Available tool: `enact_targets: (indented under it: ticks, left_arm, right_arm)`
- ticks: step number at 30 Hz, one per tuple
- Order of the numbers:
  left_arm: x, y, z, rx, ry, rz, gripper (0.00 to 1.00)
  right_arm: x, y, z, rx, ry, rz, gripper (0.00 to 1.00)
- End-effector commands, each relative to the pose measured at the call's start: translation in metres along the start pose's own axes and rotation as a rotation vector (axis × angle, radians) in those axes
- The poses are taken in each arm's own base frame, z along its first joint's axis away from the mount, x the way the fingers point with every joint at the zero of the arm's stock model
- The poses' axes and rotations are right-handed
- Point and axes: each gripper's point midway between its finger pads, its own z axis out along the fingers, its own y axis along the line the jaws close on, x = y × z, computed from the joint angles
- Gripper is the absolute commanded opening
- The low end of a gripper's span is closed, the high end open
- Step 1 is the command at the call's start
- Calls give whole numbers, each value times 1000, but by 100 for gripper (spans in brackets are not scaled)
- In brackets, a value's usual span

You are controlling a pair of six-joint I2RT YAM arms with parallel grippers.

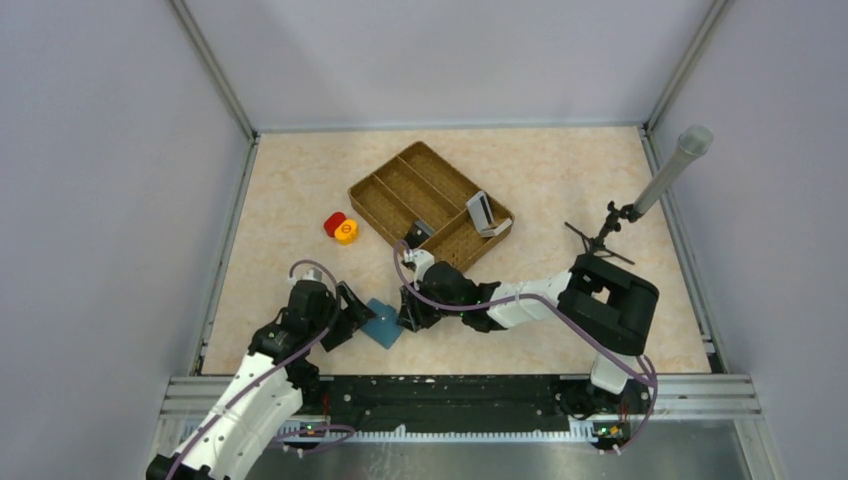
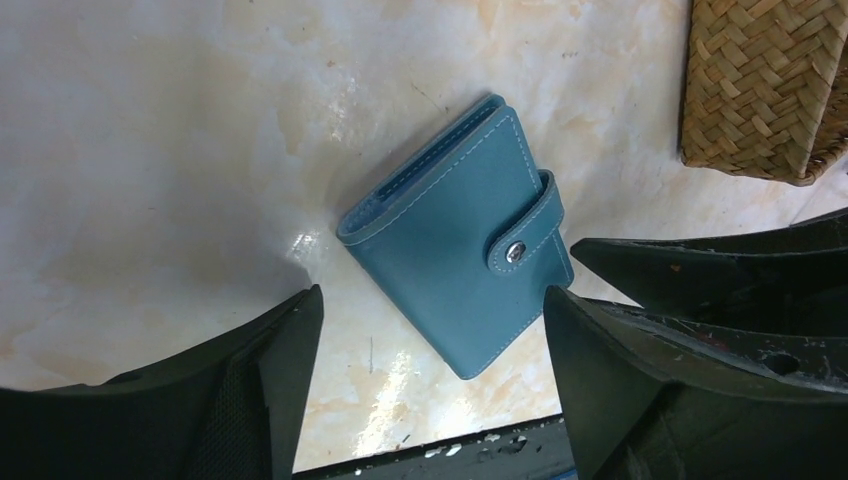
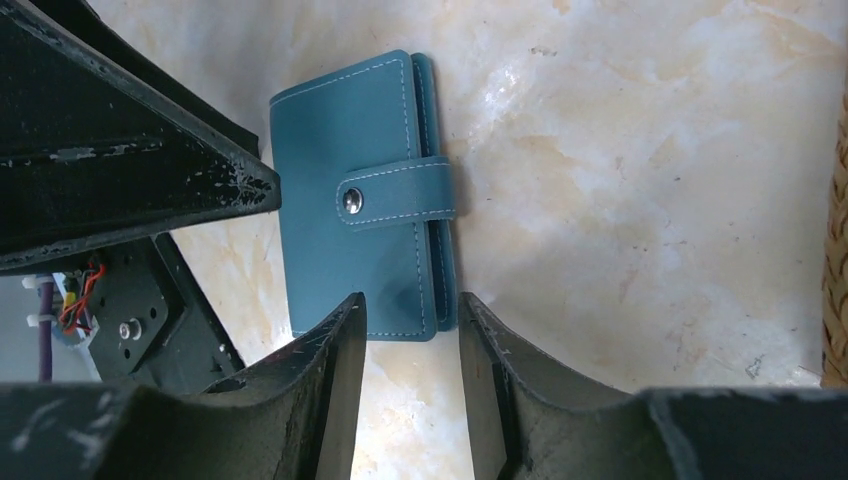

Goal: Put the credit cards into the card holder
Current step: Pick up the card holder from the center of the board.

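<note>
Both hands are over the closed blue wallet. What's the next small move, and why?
Probably lower the right hand to pin the teal-blue stitched folding wallet down. Its strap tab is snapped shut, so it has to be opened before anything goes in. The open left hand beside it could then pull the tab free.

card holder (image 2: 455, 260): matt leather, metal snap (image 2: 514, 253) | tray (image 2: 760, 80): woven straw | table (image 2: 150, 150): glossy marble

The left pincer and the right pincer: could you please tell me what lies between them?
The blue wallet, closed with its tab snapped, lies flat between the left pincer and the right pincer; the top view shows this.
</note>
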Motion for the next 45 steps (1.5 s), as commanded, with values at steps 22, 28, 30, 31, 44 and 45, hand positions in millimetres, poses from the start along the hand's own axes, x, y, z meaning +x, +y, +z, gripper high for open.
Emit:
enact_targets:
  ticks: [22,28,30,31,44,45]
  left_arm:
    - [-15,-12,23,66,-64,-10,65]
    - [-6,-15,27,105,-29,-25,66]
    - [-1,-21,29,153,-8,-31,65]
    - [1,-25,30,181,4,-33,65]
    - [8,-85,7,543,49,52,49]
    - [8,-88,4,564,47,58,46]
  right_arm:
    - [11,2,-16,90,-3,203,35]
    - [14,-5,-2,122,-14,274,40]
    - [16,-11,1,142,-17,278,40]
    - [17,-13,2,154,-17,280,39]
    - [30,-29,7,218,4,281,22]
    - [29,-28,6,212,-1,279,21]
